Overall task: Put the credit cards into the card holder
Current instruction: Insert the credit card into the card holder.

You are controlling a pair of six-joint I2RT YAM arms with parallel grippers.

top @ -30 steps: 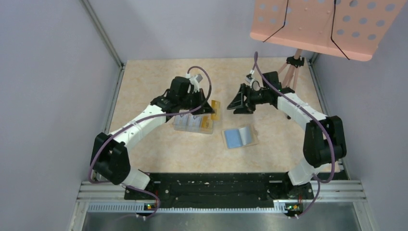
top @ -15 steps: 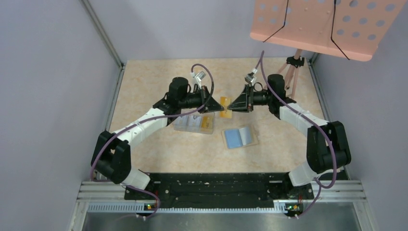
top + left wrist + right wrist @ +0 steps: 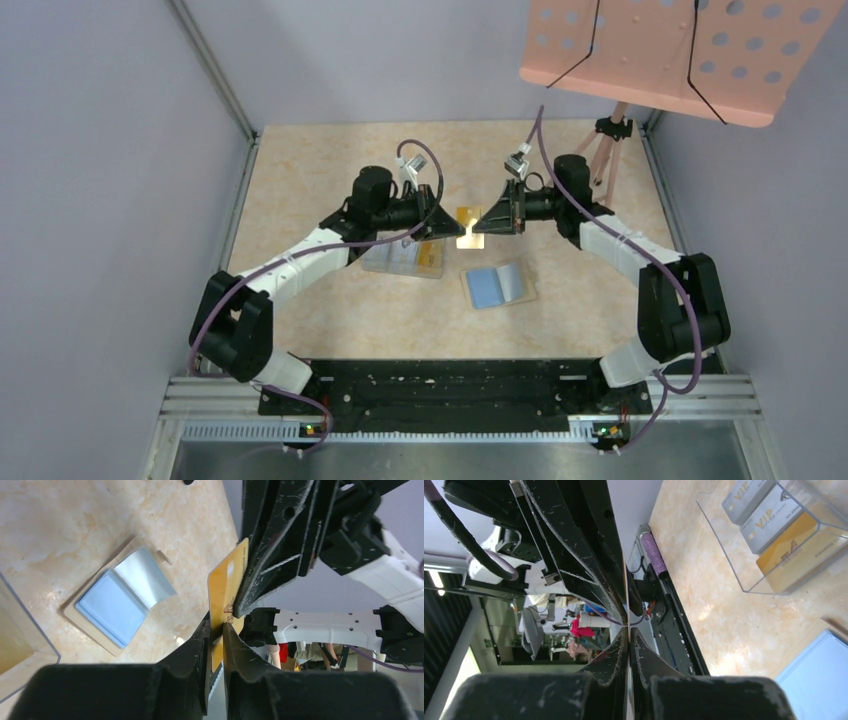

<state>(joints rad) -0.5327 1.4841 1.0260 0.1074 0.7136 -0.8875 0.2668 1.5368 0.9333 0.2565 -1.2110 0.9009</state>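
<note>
My left tool [image 3: 216, 630] just opening off a yellow card [image 3: 227, 587] in mid-air, my right tool [image 3: 628, 630] clamped on its other end, holder [image 3: 497, 284] lying open on the worktop [image 3: 330, 170] down below both tools

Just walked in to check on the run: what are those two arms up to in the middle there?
It is a handover in mid-air. The left gripper is just opening off one yellow card, held by the shut right gripper above the table. The card holder lies open on the table just below, blue lining up, with no card showing in it. More cards, grey and yellow, sit in the clear tray beside it.
</note>
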